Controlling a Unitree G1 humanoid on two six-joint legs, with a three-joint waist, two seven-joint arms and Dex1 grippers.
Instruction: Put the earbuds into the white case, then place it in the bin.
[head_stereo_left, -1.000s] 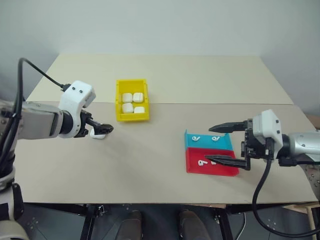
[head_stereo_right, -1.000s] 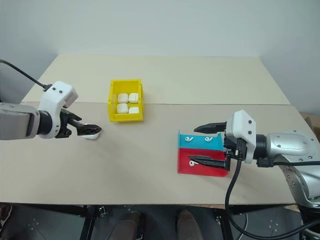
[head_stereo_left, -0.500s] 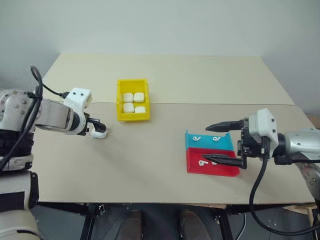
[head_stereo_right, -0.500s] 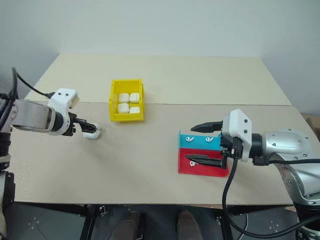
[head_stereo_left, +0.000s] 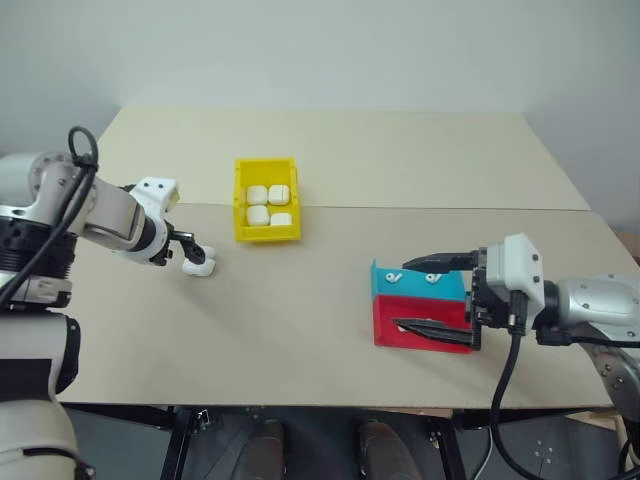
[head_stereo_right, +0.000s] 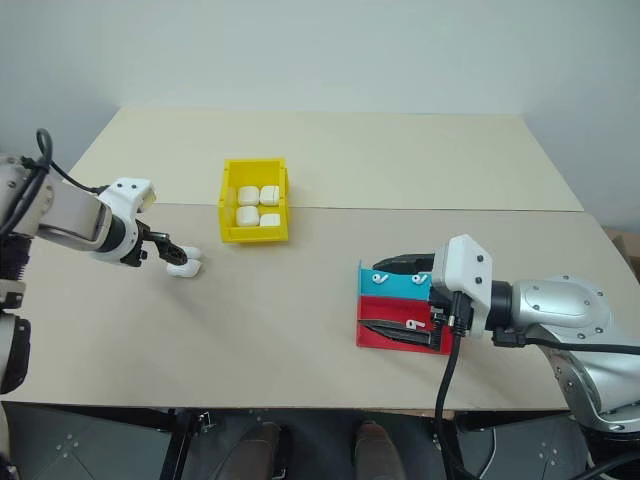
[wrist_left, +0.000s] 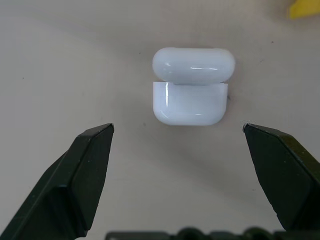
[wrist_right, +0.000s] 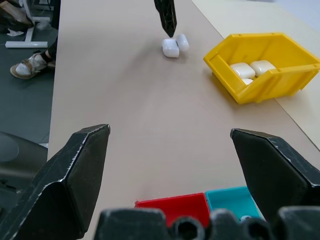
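1. Left pincer (wrist_left: 177, 150) hangs spread wide just above the white case (wrist_left: 190, 102), lid flipped open, on the tabletop (head_stereo_left: 300, 310)
2. Right pincer (head_stereo_left: 425, 296), jaws apart, hovers over the earbuds (head_stereo_left: 393, 277) in the trays
3. The bin (head_stereo_left: 240, 232) holds four cases

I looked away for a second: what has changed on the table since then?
The left gripper has come down lower over the open white case; the case lies on the table, free between open fingers. The right gripper, open, edged left over the trays. The bin stayed put.
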